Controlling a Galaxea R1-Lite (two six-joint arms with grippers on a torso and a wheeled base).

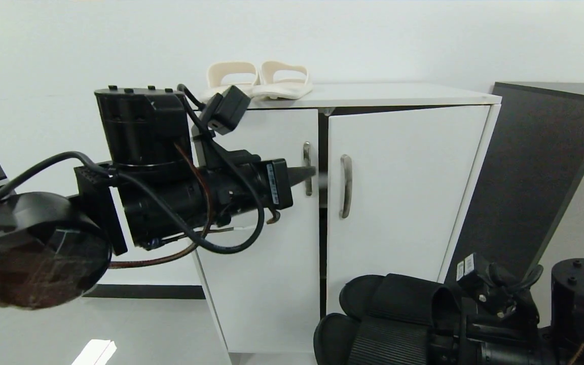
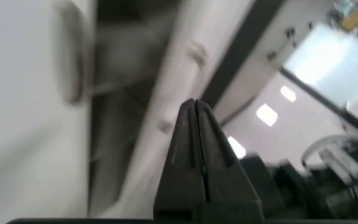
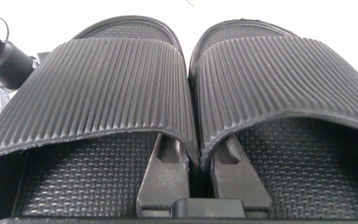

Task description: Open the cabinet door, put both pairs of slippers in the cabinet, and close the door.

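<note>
I have the left hand (image 1: 308,174) up at the front of the white two-door cabinet (image 1: 398,94). Its fingers are pressed together into a single black wedge (image 2: 195,115) with nothing between them. The tip sits right at the slim metal bar handle (image 1: 307,152) of the cabinet's left door (image 1: 266,263), by the dark vertical gap that separates that door from the right door (image 1: 403,203). The right door has its own curved metal handle (image 1: 345,186), which the hand is not touching. I cannot tell how far the left door stands ajar (the left wrist view is smeared around the handle). A pair of cream moulded slide slippers (image 1: 261,81) sits side by side on top of the cabinet, above the left door and near the top's front edge. The pair of black ribbed-strap slippers (image 1: 388,314) is low in front of the cabinet's right door, off the pale floor (image 1: 145,329) and carried by my right hand (image 3: 197,155). That hand's two fingers (image 3: 163,177) run in under the straps, one inside each slipper, pinching the two inner edges together so the pair (image 3: 129,87) hangs as one. A dark grey panel-sided unit (image 1: 535,177) stands just beside the cabinet's right side.
</note>
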